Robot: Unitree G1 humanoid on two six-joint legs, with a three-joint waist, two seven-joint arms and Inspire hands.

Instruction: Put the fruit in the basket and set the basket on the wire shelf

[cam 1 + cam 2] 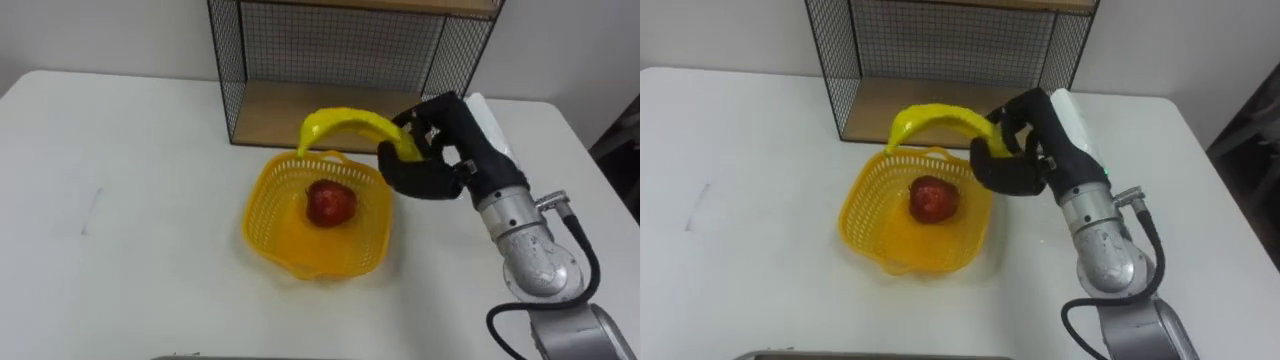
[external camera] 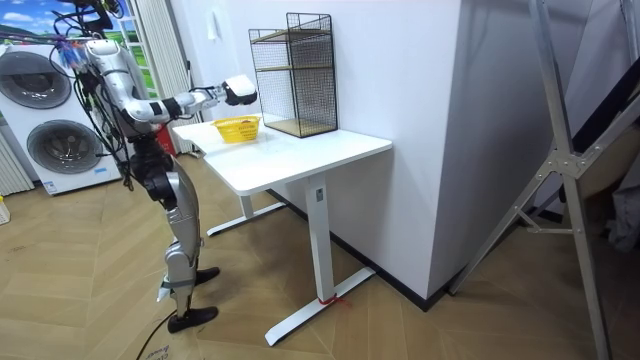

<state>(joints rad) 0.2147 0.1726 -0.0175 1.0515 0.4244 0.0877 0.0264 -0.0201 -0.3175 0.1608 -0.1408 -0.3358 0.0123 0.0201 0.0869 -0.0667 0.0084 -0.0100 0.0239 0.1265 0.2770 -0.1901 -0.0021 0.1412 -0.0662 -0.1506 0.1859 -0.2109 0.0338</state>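
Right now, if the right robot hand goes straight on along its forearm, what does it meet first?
Probably the wire shelf, near its lower right front corner. The right robot hand, shut on the banana, is raised, so depth is unclear. The basket lies left of that line.

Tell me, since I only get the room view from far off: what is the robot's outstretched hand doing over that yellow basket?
Observer: The right hand is curled round one end of a yellow banana, held above the far rim of the basket.
Operator: Is the basket empty?
Observer: No, a red apple lies inside it.
Operator: Where is the wire shelf?
Observer: The wire shelf stands right behind the basket, its open front facing the robot.
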